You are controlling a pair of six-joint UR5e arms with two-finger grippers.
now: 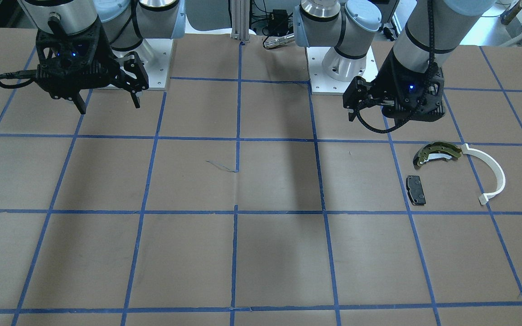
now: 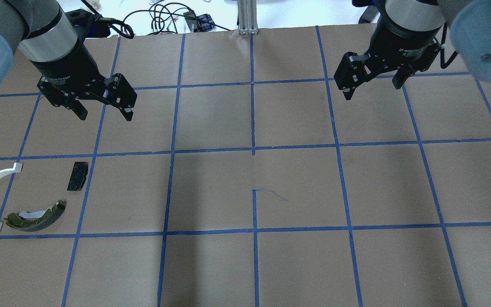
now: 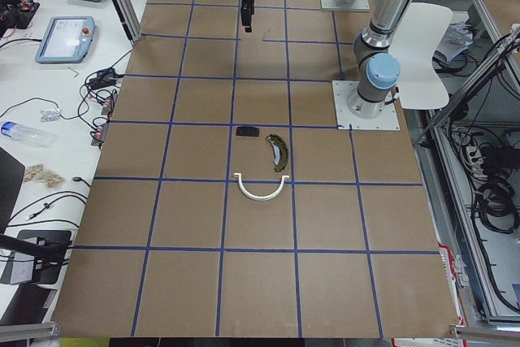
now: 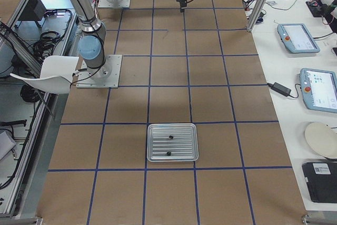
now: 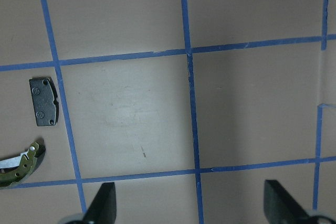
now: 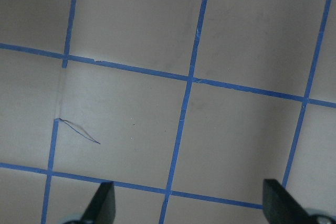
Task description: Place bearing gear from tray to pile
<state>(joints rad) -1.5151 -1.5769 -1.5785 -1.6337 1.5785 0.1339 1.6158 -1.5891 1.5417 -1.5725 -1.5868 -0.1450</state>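
While the left gripper (image 2: 105, 115) and right gripper (image 2: 373, 90) both hang with jaws spread and empty, the small dark bearing gear (image 4: 170, 137) sits on the ribbed silvery metal tray (image 4: 158, 130) (another dark piece (image 4: 168, 153) lies nearby) — likely hard, light and slippery, so I'd pinch across its rim.

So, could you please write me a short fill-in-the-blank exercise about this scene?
1. The tray holds ___ small dark parts.
2. The left gripper and the right gripper both have their jaws ___, holding nothing.
3. The brake shoe, brake pad and white arc strip lie nearest the ___ gripper.
Missing words: two, open, left.
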